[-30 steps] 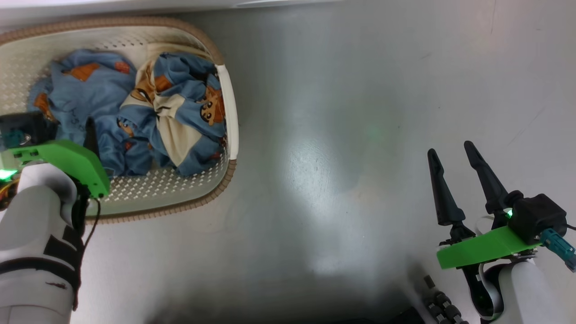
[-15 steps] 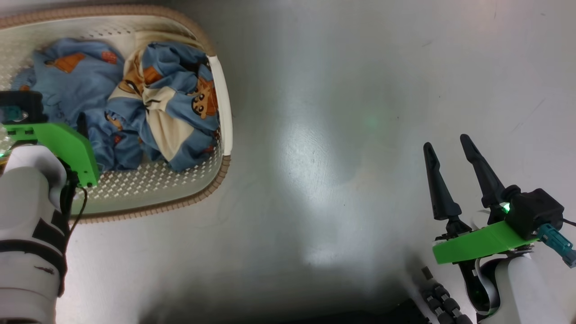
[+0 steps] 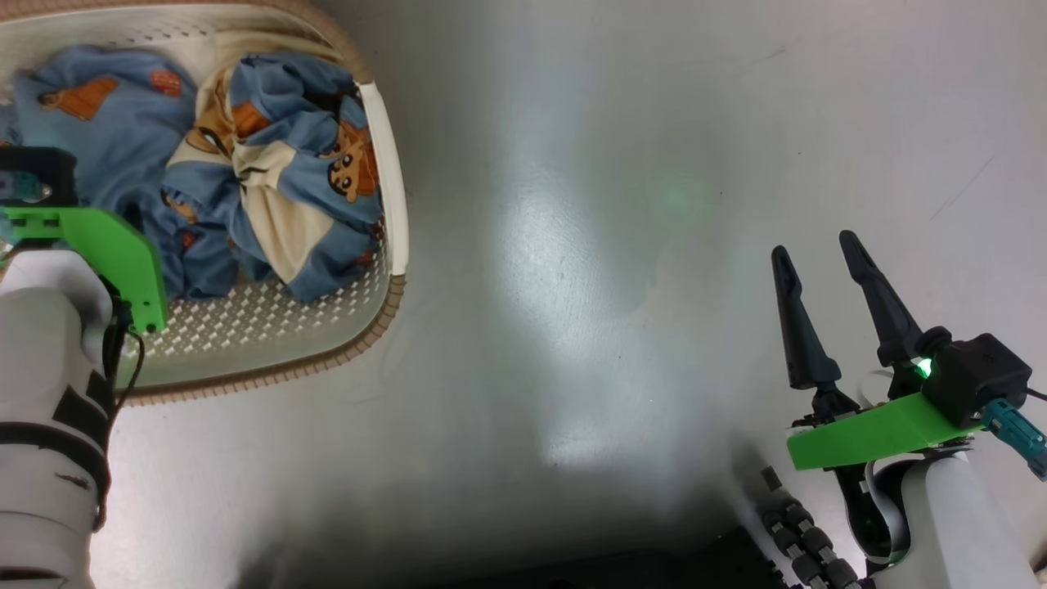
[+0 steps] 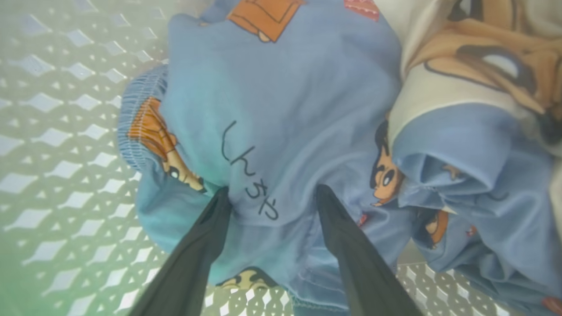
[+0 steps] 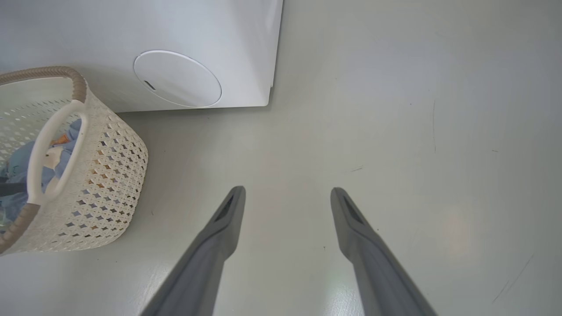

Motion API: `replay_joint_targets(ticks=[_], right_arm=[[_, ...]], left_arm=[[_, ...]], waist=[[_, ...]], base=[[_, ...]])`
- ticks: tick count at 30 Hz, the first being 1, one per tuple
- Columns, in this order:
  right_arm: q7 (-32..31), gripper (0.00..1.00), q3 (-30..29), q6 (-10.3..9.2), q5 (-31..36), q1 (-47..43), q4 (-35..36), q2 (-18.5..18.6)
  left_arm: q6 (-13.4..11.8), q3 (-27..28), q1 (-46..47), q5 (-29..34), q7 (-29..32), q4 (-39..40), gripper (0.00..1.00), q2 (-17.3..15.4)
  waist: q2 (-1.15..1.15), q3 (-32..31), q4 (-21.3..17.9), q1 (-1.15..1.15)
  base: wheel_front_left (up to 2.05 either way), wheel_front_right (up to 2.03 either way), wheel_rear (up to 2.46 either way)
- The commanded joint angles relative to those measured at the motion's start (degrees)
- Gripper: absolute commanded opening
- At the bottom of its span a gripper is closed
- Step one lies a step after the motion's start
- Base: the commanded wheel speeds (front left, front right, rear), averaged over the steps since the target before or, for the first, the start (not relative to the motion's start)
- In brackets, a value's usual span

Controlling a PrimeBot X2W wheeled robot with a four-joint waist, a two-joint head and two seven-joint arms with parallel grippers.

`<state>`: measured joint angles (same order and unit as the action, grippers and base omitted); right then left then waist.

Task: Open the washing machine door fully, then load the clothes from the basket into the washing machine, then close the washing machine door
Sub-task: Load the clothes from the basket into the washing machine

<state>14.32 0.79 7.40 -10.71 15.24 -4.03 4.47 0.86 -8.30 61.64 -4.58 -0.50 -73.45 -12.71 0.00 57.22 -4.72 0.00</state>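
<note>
Head view: one basket (image 3: 384,196), cream perforated plastic with a brown woven-look rim and a white side handle, stands on the grey floor (image 3: 589,270). Clothes (image 3: 270,188) lie inside the basket in two bunches: a printed light-blue one on the basket's left, and a blue-and-cream one with orange-brown cartoon prints against its handle side. The exact garment count can't be told. Two arms. The left forearm (image 3: 45,393), pale with dark bands, reaches in over the basket's near rim, its green wrist bracket (image 3: 114,254) above the clothes. The right pincer (image 3: 815,247) is well apart from the basket, on its handle side, over bare floor. Its two dark fingers point up the view and stand apart, holding nothing and touching nothing.

Left wrist view: the left pincer (image 4: 272,193) is inside the basket and points down onto the light-blue bunch. Its two fingers are spread wide, with both tips pressed into the cloth and a hump of fabric with black handwriting between them. The jaws are not clamped. The basket's perforated bottom shows on the left and below.

Right wrist view: the right pincer's fingers are spread over the floor, empty. One washing machine (image 5: 88,39), a white box, sits just behind the basket, its one round white filter cap (image 5: 178,79) just past the basket's rim. Blue cloth shows through the basket's handle.
</note>
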Motion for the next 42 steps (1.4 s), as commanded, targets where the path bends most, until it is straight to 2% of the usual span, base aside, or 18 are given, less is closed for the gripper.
replay_joint_targets(ticks=[1, 2, 3, 13, 22, 30, 35, 42], right_arm=[[0.7, 1.0, 1.1, 0.09, 0.1, -1.8, 1.0, -0.3], [0.7, 1.0, 1.1, 0.09, 0.1, -1.7, 1.0, -0.3], [0.7, 1.0, 1.2, 0.09, 0.1, -1.7, 1.1, -0.3], [0.7, 1.0, 1.1, 0.09, 0.0, -0.8, 1.0, -0.3], [0.7, 1.0, 1.6, 0.09, -0.4, -0.6, -1.1, -0.2], [0.7, 1.0, 2.4, 0.09, -0.9, -1.6, -3.1, 0.2], [0.7, 1.0, 3.0, 0.09, -1.1, -2.7, -4.0, 0.4], [0.7, 1.0, 3.7, 0.09, -1.6, -4.2, -5.5, 0.7]], left_arm=[[-0.6, 0.3, -1.2, 0.6, 0.3, 0.0, 0.46, -3.1], [-0.7, 0.3, -1.3, 0.5, 0.3, 0.0, 0.1, -3.1], [-0.7, 0.2, -1.5, 0.4, 0.5, -0.1, 0.0, -3.2], [-0.4, 1.1, -3.3, -1.9, -3.3, -0.2, 0.0, -2.5], [0.4, 2.9, -7.5, -5.3, -10.1, -0.2, 0.0, -0.9], [1.0, 4.1, -12.5, -7.5, -13.8, 1.1, 0.0, -0.1], [1.0, 4.7, -16.7, -8.4, -14.4, 4.9, 0.0, 0.3], [0.6, 6.9, -25.5, -9.3, -14.5, 19.8, 0.0, 1.5]], waist=[[0.0, 0.1, -0.1, 0.0], [0.0, 0.1, -0.2, 0.0], [0.0, 0.0, -0.2, 0.0], [0.0, -2.4, 0.1, 0.0], [0.0, -9.4, 1.0, 0.0], [0.0, -16.3, 1.8, 0.0], [0.0, -20.8, 2.2, 0.0], [0.0, -27.0, 2.7, 0.0]], base=[[0.0, 0.0, 0.0], [0.0, 0.0, 0.0], [0.0, 0.0, 0.0], [0.0, 0.0, 0.0], [0.0, 0.0, 0.0], [0.0, 0.0, 0.0], [0.0, 0.0, 0.0], [0.0, 0.0, 0.0]])
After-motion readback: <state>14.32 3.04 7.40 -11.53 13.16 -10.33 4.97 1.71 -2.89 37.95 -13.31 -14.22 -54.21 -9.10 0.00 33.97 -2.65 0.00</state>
